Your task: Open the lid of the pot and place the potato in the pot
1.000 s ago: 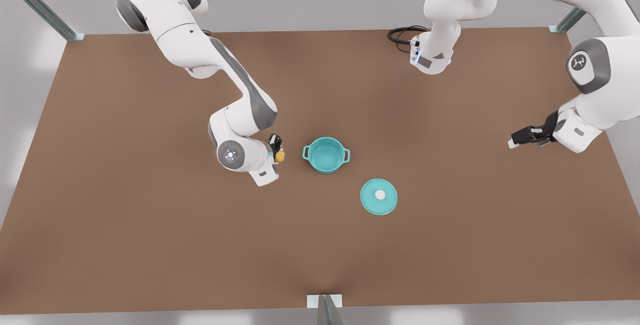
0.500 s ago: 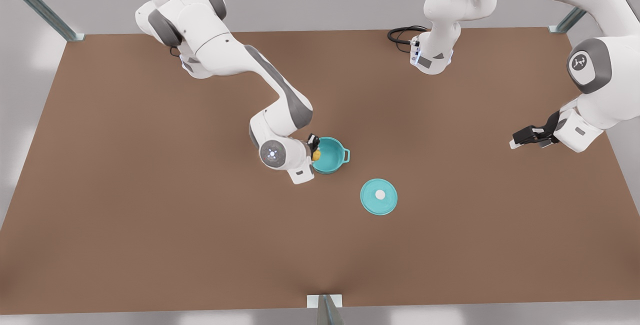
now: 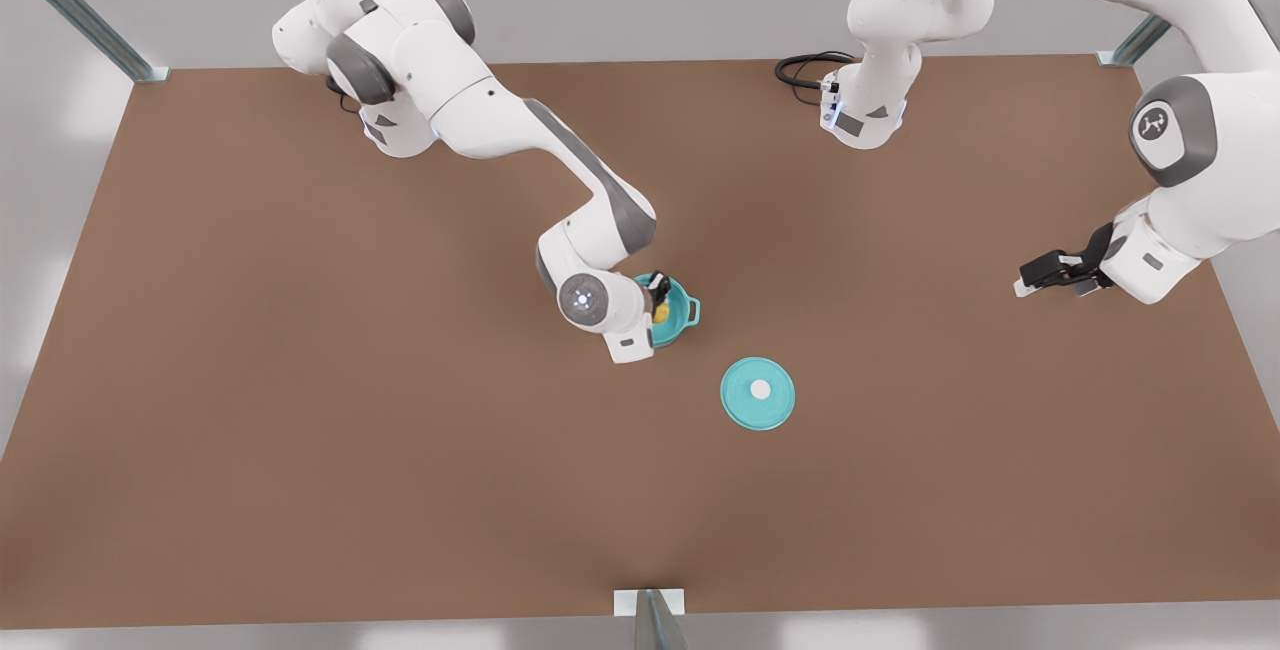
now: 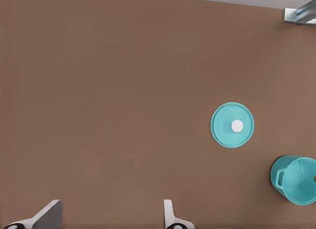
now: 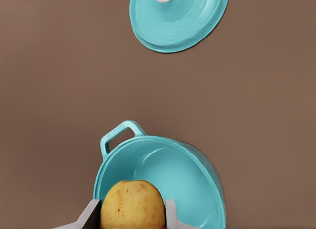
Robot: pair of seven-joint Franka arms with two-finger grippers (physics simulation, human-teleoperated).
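**Q:** Item one, front view: what was logged?

**A:** My right gripper [image 3: 660, 302] hung over the pot [image 3: 682, 316] near the middle of the desk [image 3: 300, 450], pinching the potato [image 3: 661, 311]. The pot lid [image 3: 758, 393] lay flat on the desk just beside the pot, knob up. My left gripper [image 3: 1035, 276] waited near the desk's edge at the front view's right.

**Q:** Item two, left wrist view?

**A:** Left gripper [image 4: 108, 220]: fingers [image 4: 49, 215] spread, nothing between them. Pot lid [image 4: 232, 125] and pot [image 4: 296, 182] were both well away from it.

**Q:** Item three, right wrist view?

**A:** Right gripper [image 5: 132, 211] pressed on the potato [image 5: 132, 203], which sat above the pot's [image 5: 192, 172] rim on the near side. The pot lid [image 5: 178, 16] lay beyond the pot.

**Q:** Step and next move?

**A:** I judged the lid step done and the drop in hand. Next I needed the potato centred over the opening, then my fingers parted.
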